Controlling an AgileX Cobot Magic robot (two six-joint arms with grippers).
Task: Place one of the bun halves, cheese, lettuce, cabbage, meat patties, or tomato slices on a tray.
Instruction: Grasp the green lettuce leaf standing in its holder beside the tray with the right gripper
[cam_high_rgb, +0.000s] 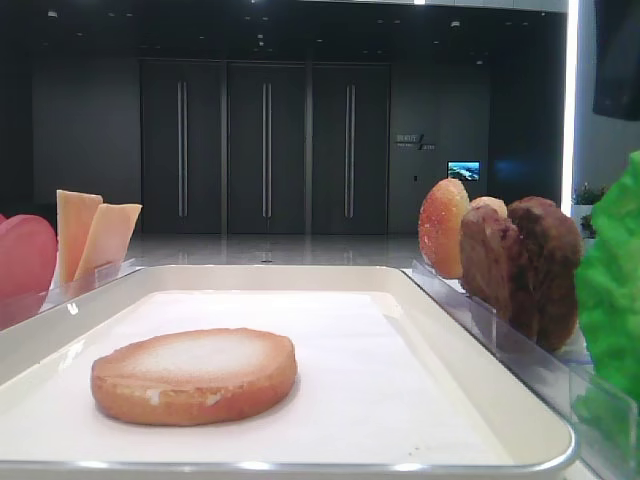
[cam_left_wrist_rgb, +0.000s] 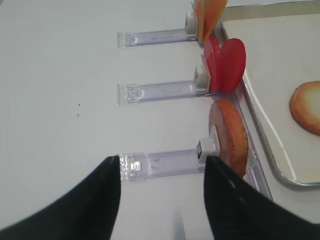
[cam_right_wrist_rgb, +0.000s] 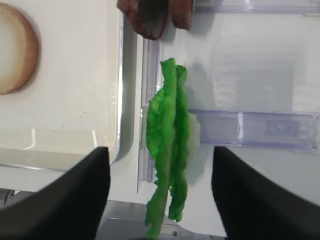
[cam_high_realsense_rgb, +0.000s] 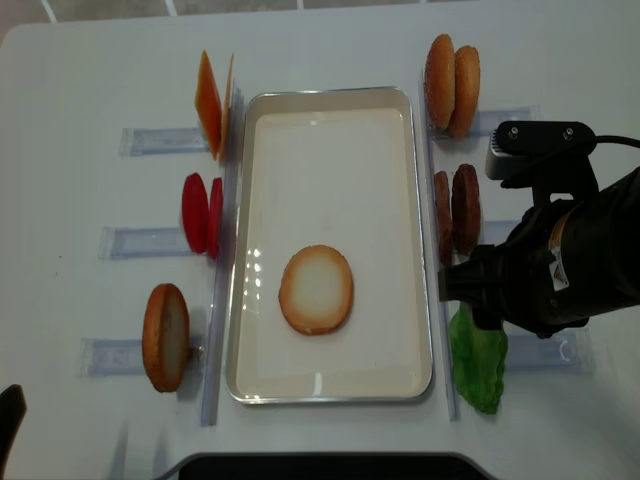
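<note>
A flat bun half (cam_high_realsense_rgb: 316, 289) lies pale face up on the white tray (cam_high_realsense_rgb: 330, 110). Beside the tray's right rim, green lettuce (cam_right_wrist_rgb: 170, 145) stands on edge in a clear holder. My right gripper (cam_right_wrist_rgb: 160, 152) is open above it, one finger on each side, neither touching. On the tray's left, my left gripper (cam_left_wrist_rgb: 162, 162) is open and empty over a clear holder (cam_left_wrist_rgb: 160, 162) that carries an orange bun half (cam_left_wrist_rgb: 231, 135). Meat patties (cam_high_realsense_rgb: 455, 210), tomato slices (cam_high_realsense_rgb: 201, 213) and cheese (cam_high_realsense_rgb: 212, 103) stand in their holders. Cabbage is out of view.
Two more bun halves (cam_high_realsense_rgb: 452, 72) stand on edge at the far right corner of the tray. Clear plastic holders (cam_high_realsense_rgb: 140, 243) run outward from both long sides of the tray. The right arm (cam_high_realsense_rgb: 550, 265) covers the holder behind the lettuce.
</note>
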